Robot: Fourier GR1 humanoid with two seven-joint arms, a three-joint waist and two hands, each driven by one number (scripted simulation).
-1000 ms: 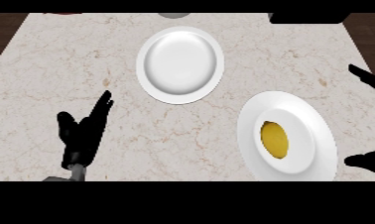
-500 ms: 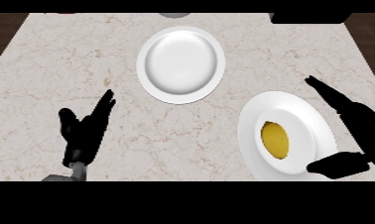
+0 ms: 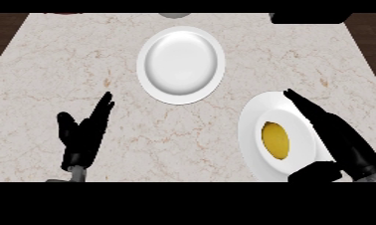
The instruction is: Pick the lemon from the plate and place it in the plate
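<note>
A yellow lemon (image 3: 275,140) lies on a white plate (image 3: 255,122) at the lower right of the counter. A second white plate (image 3: 180,64) with nothing on it sits near the counter's middle, toward the far side. My right hand (image 3: 334,137) hovers over the right part of the lemon's plate, fingers straight and pointing up-left, thumb below near the plate's lower rim; it is open and close beside the lemon without touching it. At the lower left my left hand (image 3: 83,133) rests open, fingers up.
The marble counter (image 3: 66,64) spans the view. A dark object (image 3: 308,17) sits at the far right edge and a grey round thing (image 3: 173,14) at the far middle edge. Dark floor shows past the counter's left and right corners.
My right hand has come in from the right edge and moved left over the lemon's plate. The left hand, lemon and both plates have stayed put.
</note>
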